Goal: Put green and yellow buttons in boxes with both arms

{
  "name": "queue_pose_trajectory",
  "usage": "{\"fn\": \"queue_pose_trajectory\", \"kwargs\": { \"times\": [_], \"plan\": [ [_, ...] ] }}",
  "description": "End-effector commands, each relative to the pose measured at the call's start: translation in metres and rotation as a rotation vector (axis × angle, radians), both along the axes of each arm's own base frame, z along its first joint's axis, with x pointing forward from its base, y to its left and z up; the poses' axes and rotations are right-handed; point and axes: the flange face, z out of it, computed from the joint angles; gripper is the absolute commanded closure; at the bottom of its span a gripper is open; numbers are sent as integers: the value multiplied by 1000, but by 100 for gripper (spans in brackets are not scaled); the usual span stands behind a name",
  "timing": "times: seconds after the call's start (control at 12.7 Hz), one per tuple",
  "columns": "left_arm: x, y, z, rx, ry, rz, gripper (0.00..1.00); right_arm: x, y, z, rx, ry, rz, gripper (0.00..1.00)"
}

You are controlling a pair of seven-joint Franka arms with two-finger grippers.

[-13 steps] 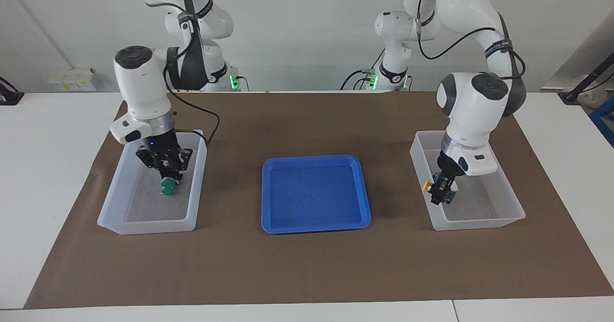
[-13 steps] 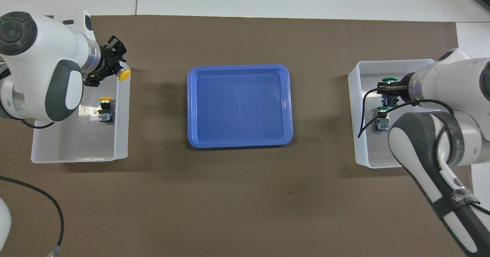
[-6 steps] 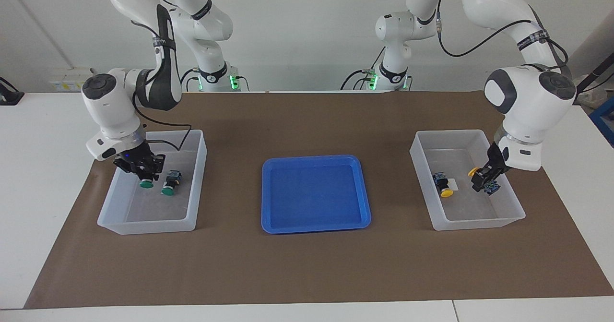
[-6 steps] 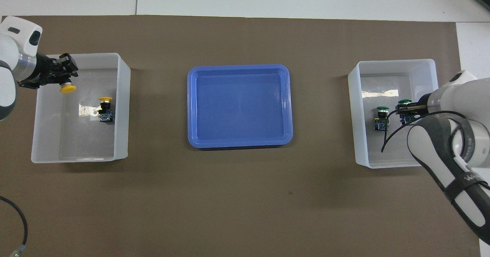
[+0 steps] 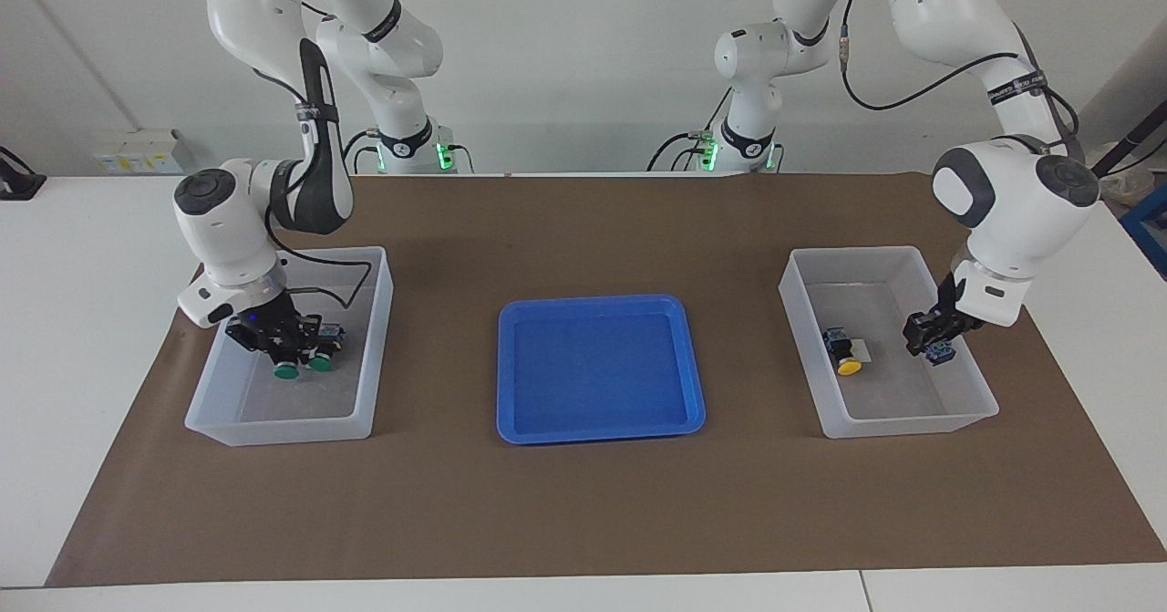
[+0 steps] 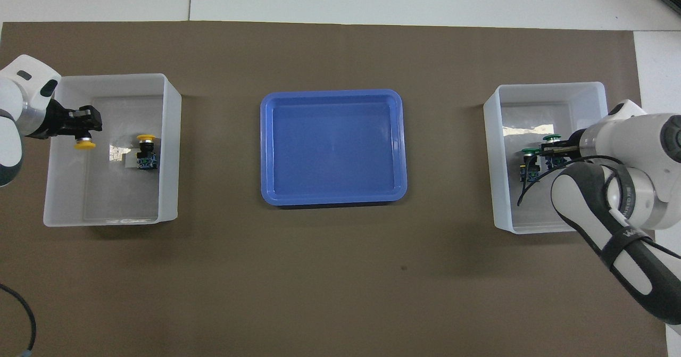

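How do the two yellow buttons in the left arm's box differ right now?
The loose yellow button lies on the floor of the box, beside a small white sticker; the held yellow button is gripped by the left gripper over the box's outer part. The loose one shows its bluish-grey end in the overhead view; the held one's body is mostly hidden by the fingers there. Both have round yellow caps.

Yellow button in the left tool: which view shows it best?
The overhead view: the yellow button's cap shows whole below the left tool. The facing view shows only its bluish end; the tool hides the cap.
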Motion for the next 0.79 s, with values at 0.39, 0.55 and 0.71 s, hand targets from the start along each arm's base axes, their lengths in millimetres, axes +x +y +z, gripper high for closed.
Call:
{"fn": "queue_pose_trajectory", "kwargs": {
  "times": [0.39,0.55,0.71],
  "plan": [
    [-28,-5,-51,4,12,-129,85,4,1,1,10,-28,20,1],
    [-27,-6,-54,6,9,-137,0,9,5,21,5,-51,24,0],
    [-25,-4,-51,8,6,-153,0,9,6,51,3,-67,-5,0]
  ]
}}
